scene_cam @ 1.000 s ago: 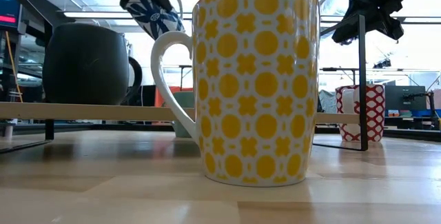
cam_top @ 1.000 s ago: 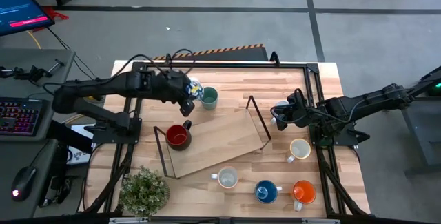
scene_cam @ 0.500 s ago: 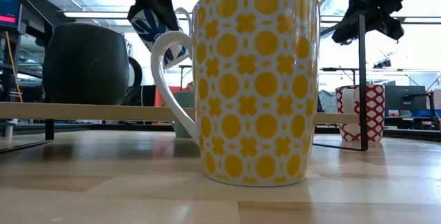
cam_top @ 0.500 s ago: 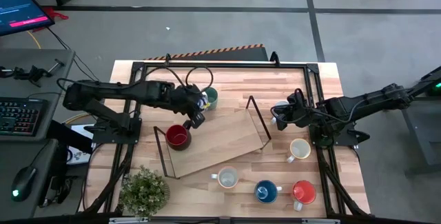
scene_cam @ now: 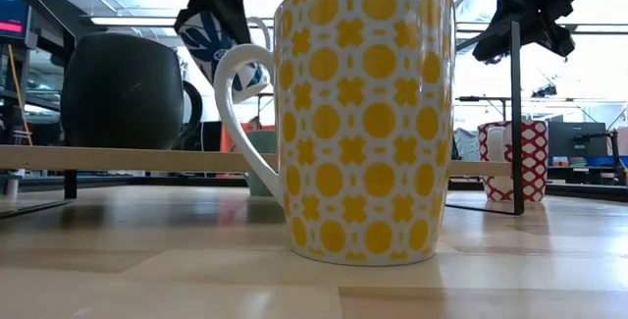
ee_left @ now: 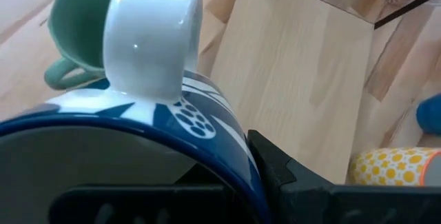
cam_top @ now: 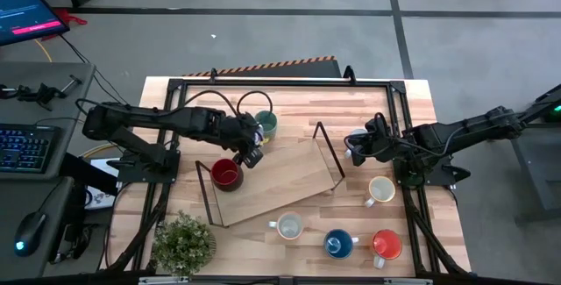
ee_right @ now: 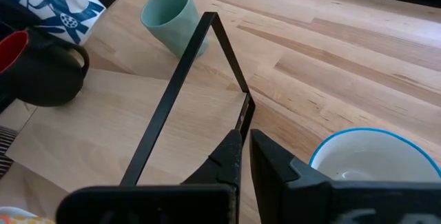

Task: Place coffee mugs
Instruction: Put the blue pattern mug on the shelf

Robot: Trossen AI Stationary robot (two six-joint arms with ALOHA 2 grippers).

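**Left arm carrying blue-patterned mug over the raised shelf**

No brand, label or readable writing is showing on any mug. The left gripper is clamping a blue-and-white patterned mug by its rim, holding it in the air between the teal-green mug and the dark red mug, which is sitting on the wooden shelf. Compared with a second ago, the left arm has been moving the mug away from the table's back edge, towards the dark red one. The right gripper is waiting with fingers pinched together, empty, just beside the shelf's black frame, unmoved. The yellow-patterned mug, blue mug and orange mug are standing near the front edge.
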